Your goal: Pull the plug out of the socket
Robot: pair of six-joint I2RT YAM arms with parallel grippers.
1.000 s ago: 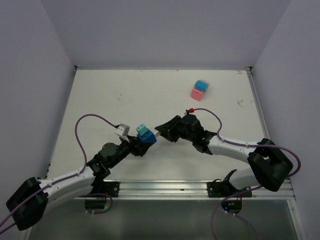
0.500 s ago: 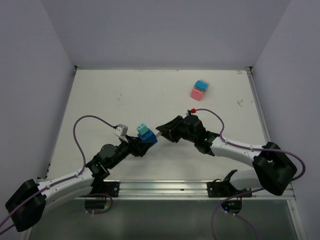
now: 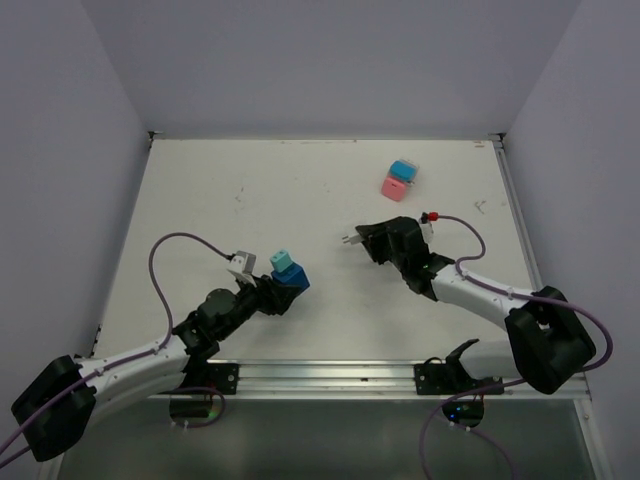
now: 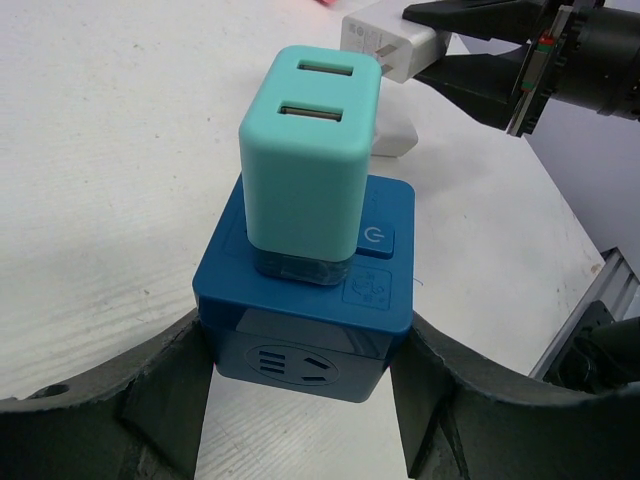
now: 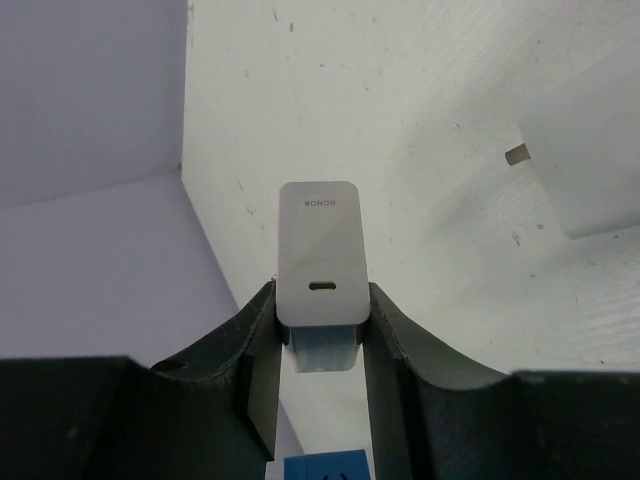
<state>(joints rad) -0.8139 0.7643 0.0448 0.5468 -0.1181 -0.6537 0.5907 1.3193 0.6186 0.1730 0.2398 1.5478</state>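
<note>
The white plug point(image 5: 320, 250) is pulled out, pinched in the right gripper point(image 3: 360, 238) at two o'clock of the blue socket point(image 4: 300, 320), squeezed in the left gripper point(image 3: 278, 293); teal plug point(image 4: 310, 165) not pulled.

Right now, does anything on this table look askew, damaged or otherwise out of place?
Nothing looks damaged or spilled. The white plug is out of the blue socket and apart from it, clamped in the right gripper. The left gripper grips the socket, with a teal adapter seated in its top face.
</note>
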